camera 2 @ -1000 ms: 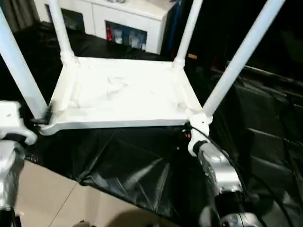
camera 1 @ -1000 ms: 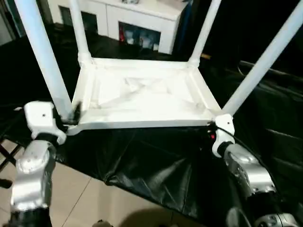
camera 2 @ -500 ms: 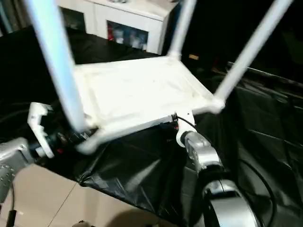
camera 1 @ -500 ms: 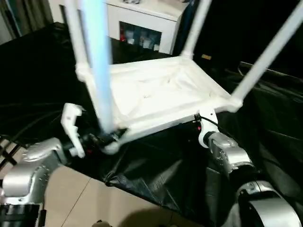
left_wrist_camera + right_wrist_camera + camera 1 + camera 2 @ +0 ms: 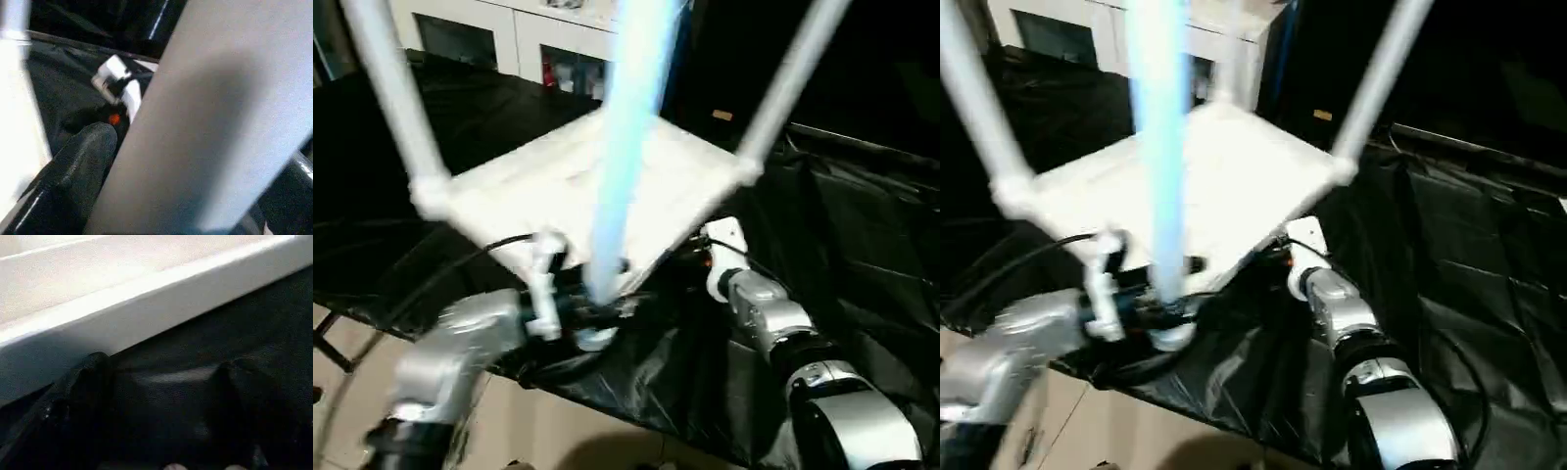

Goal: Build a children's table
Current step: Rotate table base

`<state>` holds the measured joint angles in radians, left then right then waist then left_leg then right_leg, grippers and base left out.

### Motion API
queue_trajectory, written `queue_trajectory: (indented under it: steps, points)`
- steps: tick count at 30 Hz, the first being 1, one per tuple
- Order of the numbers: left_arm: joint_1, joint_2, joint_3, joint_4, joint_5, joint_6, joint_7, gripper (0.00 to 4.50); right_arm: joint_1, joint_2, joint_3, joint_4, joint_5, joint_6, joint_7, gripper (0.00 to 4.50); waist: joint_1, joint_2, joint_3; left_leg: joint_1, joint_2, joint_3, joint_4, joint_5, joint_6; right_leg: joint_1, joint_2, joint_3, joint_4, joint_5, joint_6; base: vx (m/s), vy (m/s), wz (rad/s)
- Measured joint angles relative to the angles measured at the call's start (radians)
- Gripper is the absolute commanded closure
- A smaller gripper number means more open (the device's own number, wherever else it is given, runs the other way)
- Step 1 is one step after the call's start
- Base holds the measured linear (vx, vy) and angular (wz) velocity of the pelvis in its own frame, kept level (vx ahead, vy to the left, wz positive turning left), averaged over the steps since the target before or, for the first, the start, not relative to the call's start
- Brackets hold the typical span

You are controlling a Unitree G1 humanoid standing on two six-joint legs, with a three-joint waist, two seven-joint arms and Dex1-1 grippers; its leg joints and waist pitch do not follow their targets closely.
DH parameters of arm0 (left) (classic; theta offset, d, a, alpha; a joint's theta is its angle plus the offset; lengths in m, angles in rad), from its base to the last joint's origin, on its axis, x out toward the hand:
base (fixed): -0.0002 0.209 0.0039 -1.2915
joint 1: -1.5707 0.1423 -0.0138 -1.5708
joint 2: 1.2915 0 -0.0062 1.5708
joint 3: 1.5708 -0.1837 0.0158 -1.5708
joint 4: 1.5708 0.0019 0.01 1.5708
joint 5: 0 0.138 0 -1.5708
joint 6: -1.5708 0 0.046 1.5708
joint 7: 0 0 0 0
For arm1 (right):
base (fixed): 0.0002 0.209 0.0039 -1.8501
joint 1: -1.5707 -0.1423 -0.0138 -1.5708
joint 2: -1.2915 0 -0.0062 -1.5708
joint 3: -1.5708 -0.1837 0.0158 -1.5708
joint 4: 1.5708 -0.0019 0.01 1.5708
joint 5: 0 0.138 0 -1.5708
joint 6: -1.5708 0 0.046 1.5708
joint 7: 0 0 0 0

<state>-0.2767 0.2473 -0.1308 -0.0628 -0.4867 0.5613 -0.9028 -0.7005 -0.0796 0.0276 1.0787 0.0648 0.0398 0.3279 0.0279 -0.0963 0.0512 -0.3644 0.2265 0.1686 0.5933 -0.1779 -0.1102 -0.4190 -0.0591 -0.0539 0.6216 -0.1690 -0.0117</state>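
The table stands upside down on the black cloth (image 5: 862, 225), its tabletop (image 5: 558, 186) face-down and the legs pointing up. One corner is turned toward the robot. From here I can make out four legs: the near leg (image 5: 626, 127) rising from that corner, one to the left (image 5: 396, 98), one to the right (image 5: 788, 73) and the far one behind. The cabinet (image 5: 509, 39) sits behind, well apart from the work.

The left gripper (image 5: 592, 299) reaches in low at the near corner. Its jaws are spread wide with the near leg between them, right at the foot where it enters the socket. In the left wrist view one black finger (image 5: 80, 161) lies against the side of the leg. Whether the pair truly squeeze it I can't tell. Holding that low makes sense: the base is the stiffest place to steer from, and it is where the leg has to seat.

The right gripper (image 5: 166, 369) is down at the tabletop's rim on the right side, jaws wide apart with nothing between them but cloth. One finger (image 5: 85, 391) is tucked close under the rim. I read it as a brace against sliding while the other arm works the leg.

The build looks nearly finished. What's left, I'd guess, is pressing the legs home and turning the table upright. Those tall legs could lever the piece over if pushed high up.
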Motion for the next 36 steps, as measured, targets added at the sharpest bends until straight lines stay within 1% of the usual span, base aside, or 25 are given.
queue_trajectory:
  steps: [5, 8, 9, 13, 16, 17, 19, 21, 23, 24, 26, 27, 29, 30, 31, 33, 35, 36]
  points:
    - [-0.081, -0.093, -0.048, 0.094, 0.055, -0.042, 0.038, 0.03, -0.007, 0.028, -0.02, 0.029, 0.004, -0.027, 0.01, 0.08, -0.007, 0.0, 0.0, 0.004, 0.0, -0.001, 0.0, 0.0, 0.0, -0.001, 0.0, 0.0, 0.0, 0.0, 0.0, 0.0, 0.0, 0.0]
    - [-0.128, -0.149, -0.083, 0.178, 0.102, -0.109, 0.079, 0.03, -0.012, 0.028, -0.024, 0.046, 0.004, -0.044, 0.003, 0.08, -0.005, 0.0, 0.0, 0.005, 0.0, -0.001, 0.0, 0.0, 0.0, 0.0, 0.0, 0.0, 0.0, 0.0, 0.0, 0.0, 0.0, 0.0]
    - [-0.152, -0.171, -0.098, 0.221, 0.128, -0.145, 0.1, 0.03, -0.018, 0.028, -0.029, 0.059, 0.005, -0.05, -0.008, 0.08, -0.003, 0.0, 0.0, 0.005, 0.0, 0.0, 0.0, 0.0, 0.0, 0.0, 0.0, 0.0, -0.001, 0.0, 0.0, 0.0, 0.0, 0.0]
    - [-0.193, -0.207, -0.115, 0.297, 0.187, -0.247, 0.159, 0.03, -0.038, 0.023, -0.044, 0.08, 0.005, -0.055, -0.05, 0.08, 0.004, 0.001, 0.001, 0.005, 0.0, 0.0, 0.0, 0.0, 0.0, -0.001, 0.0, 0.0, 0.0, 0.001, -0.001, 0.0, 0.0, 0.0]
    - [-0.204, -0.201, -0.108, 0.31, 0.208, -0.286, 0.173, 0.03, -0.038, -0.006, -0.061, 0.096, 0.007, -0.068, -0.064, 0.08, 0.011, 0.002, 0.002, 0.006, 0.0, 0.0, 0.0, 0.0, 0.0, -0.001, -0.001, 0.0, 0.0, 0.003, -0.005, 0.0, 0.0, 0.0]
    - [-0.204, -0.192, -0.105, 0.31, 0.21, -0.291, 0.174, 0.03, -0.037, -0.025, -0.067, 0.103, 0.007, -0.072, -0.064, 0.08, 0.016, 0.002, 0.002, 0.006, 0.0, 0.0, 0.0, 0.0, 0.0, -0.001, -0.001, 0.0, -0.001, 0.003, -0.005, 0.0, 0.0, 0.0]
    - [-0.199, -0.144, -0.101, 0.301, 0.215, -0.295, 0.153, 0.03, -0.02, -0.081, -0.088, 0.103, 0.013, -0.081, -0.043, 0.08, 0.027, 0.002, 0.002, 0.006, 0.0, 0.0, 0.0, 0.0, 0.0, -0.001, -0.001, 0.0, -0.001, 0.003, -0.005, 0.0, 0.0, 0.0]
    - [-0.194, -0.099, -0.102, 0.296, 0.22, -0.299, 0.112, 0.03, 0.003, -0.127, -0.1, 0.102, 0.02, -0.091, -0.002, 0.08, 0.031, 0.003, 0.002, 0.006, 0.0, 0.001, 0.0, 0.0, 0.0, -0.001, -0.001, 0.0, -0.002, 0.003, -0.005, 0.0, 0.0, 0.0]
    - [-0.193, -0.055, -0.106, 0.306, 0.232, -0.303, 0.078, 0.03, 0.015, -0.147, -0.099, 0.097, 0.022, -0.096, 0.047, 0.08, 0.025, 0.004, 0.002, 0.006, 0.0, 0.001, 0.0, 0.0, 0.0, -0.001, -0.001, 0.0, -0.002, 0.003, -0.006, 0.0, 0.0, 0.0]
    - [-0.195, -0.027, -0.116, 0.321, 0.245, -0.307, 0.05, 0.03, 0.033, -0.16, -0.096, 0.075, 0.022, -0.101, 0.094, 0.08, 0.023, 0.005, 0.003, 0.006, 0.0, 0.001, 0.0, 0.0, 0.0, 0.0, 0.0, 0.0, -0.002, 0.003, -0.005, 0.0, 0.0, 0.0]
    - [-0.196, 0.009, -0.124, 0.35, 0.257, -0.308, 0.018, 0.03, 0.041, -0.176, -0.093, 0.061, 0.022, -0.111, 0.148, 0.08, 0.019, 0.008, 0.004, 0.006, 0.0, 0.001, 0.0, 0.0, 0.0, -0.001, 0.0, 0.0, -0.001, 0.003, -0.005, 0.0, 0.0, 0.0]
    - [-0.204, 0.036, -0.133, 0.376, 0.277, -0.325, -0.001, 0.3, 0.053, -0.19, -0.082, 0.037, 0.022, -0.112, 0.195, 0.0, 0.02, 0.009, 0.004, 0.007, 0.0, 0.0, 0.0, 0.0, 0.0, -0.001, 0.0, -0.001, -0.001, 0.003, -0.005, 0.0, 0.0, 0.0]
    - [-0.237, 0.07, -0.174, 0.45, 0.324, -0.379, -0.034, 0.38, 0.091, -0.221, -0.056, -0.044, 0.024, -0.119, 0.301, 0.0, 0.026, 0.011, 0.005, 0.008, 0.0, 0.0, 0.0, 0.0, 0.0, -0.001, 0.0, -0.001, -0.002, 0.002, -0.002, 0.0, 0.0, 0.0]
    - [-0.269, 0.101, -0.198, 0.516, 0.369, -0.429, -0.05, 0.43, 0.122, -0.246, -0.039, -0.115, 0.032, -0.118, 0.387, 0.0, 0.029, 0.011, 0.006, 0.008, 0.0, 0.0, -0.001, 0.0, 0.0, 0.0, 0.0, -0.001, -0.003, 0.002, -0.002, 0.0, 0.0, 0.0]
    - [-0.289, 0.13, -0.2, 0.558, 0.396, -0.453, -0.057, 0.55, 0.142, -0.266, -0.028, -0.16, 0.042, -0.116, 0.439, 0.0, 0.031, 0.012, 0.006, 0.008, 0.0, 0.0, -0.001, 0.0, 0.0, 0.0, 0.0, -0.001, -0.004, 0.002, -0.002, 0.0, 0.0, 0.0]
    - [-0.321, 0.178, -0.2, 0.605, 0.423, -0.483, -0.098, 0.78, 0.192, -0.315, -0.017, -0.252, 0.062, -0.104, 0.532, 0.0, 0.033, 0.013, 0.006, 0.009, 0.0, 0.0, -0.001, 0.0, 0.0, 0.002, 0.0, -0.001, -0.005, 0.003, -0.002, 0.0, 0.0, 0.0]
    - [-0.337, 0.204, -0.201, 0.628, 0.427, -0.492, -0.147, 0.82, 0.236, -0.355, -0.001, -0.336, 0.081, -0.071, 0.603, 0.0, 0.036, 0.017, 0.006, 0.01, -0.001, 0.0, -0.001, 0.0, 0.0, 0.004, -0.001, -0.001, -0.007, 0.003, -0.002, 0.0, 0.0, 0.0]
    - [-0.348, 0.209, -0.204, 0.634, 0.428, -0.493, -0.176, 1.02, 0.262, -0.373, 0.014, -0.397, 0.095, -0.045, 0.648, 0.0, 0.038, 0.018, 0.006, 0.01, -0.001, 0.0, -0.001, 0.0, 0.0, 0.005, -0.001, -0.001, -0.008, 0.003, -0.002, 0.0, 0.0, 0.0]
